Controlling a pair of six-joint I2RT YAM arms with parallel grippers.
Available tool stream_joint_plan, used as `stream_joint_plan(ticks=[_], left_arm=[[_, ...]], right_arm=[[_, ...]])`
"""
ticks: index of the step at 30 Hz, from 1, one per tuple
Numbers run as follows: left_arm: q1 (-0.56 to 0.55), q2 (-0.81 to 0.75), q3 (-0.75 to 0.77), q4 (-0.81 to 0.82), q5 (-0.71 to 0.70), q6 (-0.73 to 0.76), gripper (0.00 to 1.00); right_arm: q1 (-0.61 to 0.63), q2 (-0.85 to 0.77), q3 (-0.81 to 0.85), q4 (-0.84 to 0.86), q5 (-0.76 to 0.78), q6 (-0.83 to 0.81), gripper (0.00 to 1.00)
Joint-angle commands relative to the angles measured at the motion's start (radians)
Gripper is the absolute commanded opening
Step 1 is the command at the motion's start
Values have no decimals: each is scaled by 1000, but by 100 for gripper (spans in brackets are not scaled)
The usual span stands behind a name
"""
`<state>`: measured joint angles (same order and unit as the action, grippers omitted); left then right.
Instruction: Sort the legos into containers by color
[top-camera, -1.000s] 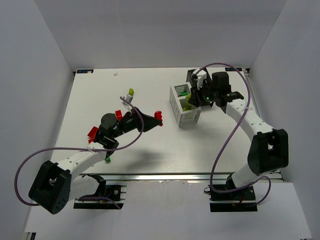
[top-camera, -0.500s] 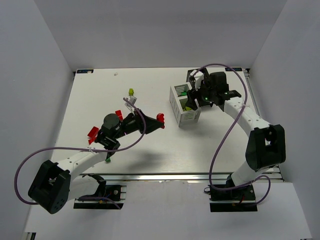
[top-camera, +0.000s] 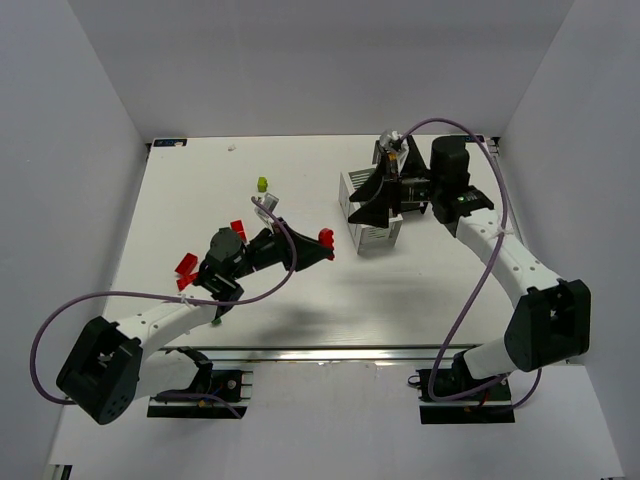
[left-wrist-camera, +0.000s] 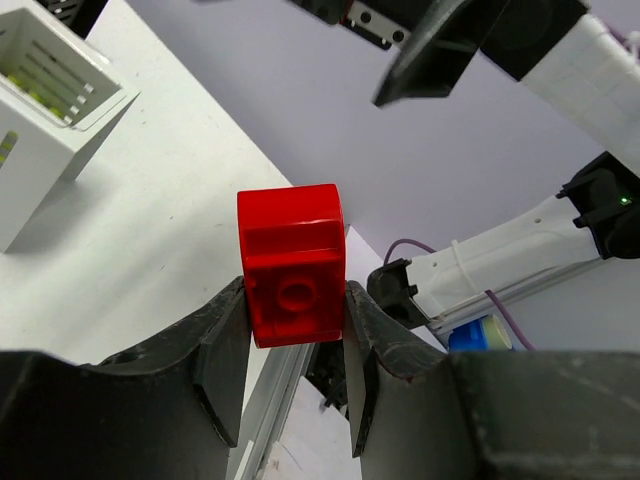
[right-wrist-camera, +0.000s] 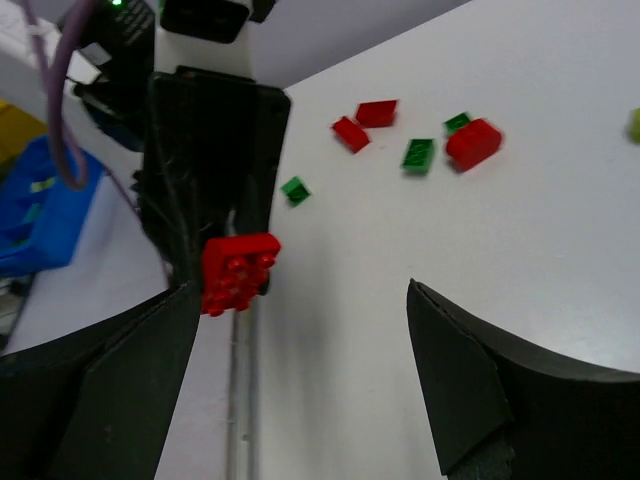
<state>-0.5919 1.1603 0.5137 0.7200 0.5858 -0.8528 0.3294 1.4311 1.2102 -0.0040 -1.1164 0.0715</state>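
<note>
My left gripper (top-camera: 322, 240) is shut on a red lego (top-camera: 325, 236), held above the table's middle; in the left wrist view the red lego (left-wrist-camera: 292, 262) sits clamped between both fingers of the left gripper (left-wrist-camera: 292, 292). My right gripper (top-camera: 372, 200) hangs open and empty over the white container (top-camera: 380, 236), facing left. The right wrist view shows the right gripper (right-wrist-camera: 300, 290) spread wide, with the held red lego (right-wrist-camera: 238, 272) beyond it. The white container (left-wrist-camera: 40, 130) holds lime pieces. The black container is hidden behind the right arm.
Loose legos lie on the table's left half: red ones (top-camera: 186, 265) (top-camera: 238, 229) and a lime one (top-camera: 262, 184). The right wrist view shows red legos (right-wrist-camera: 473, 142) (right-wrist-camera: 377, 112) and green legos (right-wrist-camera: 418, 154) (right-wrist-camera: 294, 190). The table's near edge rail (top-camera: 330, 352) runs below.
The right gripper has opened wide and lifted, swinging to face left over the white container. The left gripper has carried the red lego slightly right.
</note>
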Motion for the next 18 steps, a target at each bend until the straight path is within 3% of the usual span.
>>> stream_joint_plan(ticks=[1,18], left_arm=[[-11,6,25,67,16,8,3],[-29,12,17,171,25,-42,4]], right_arm=[[32,9,-41,237,-141,329,88],[137,37,-51,288,-140,352,86]])
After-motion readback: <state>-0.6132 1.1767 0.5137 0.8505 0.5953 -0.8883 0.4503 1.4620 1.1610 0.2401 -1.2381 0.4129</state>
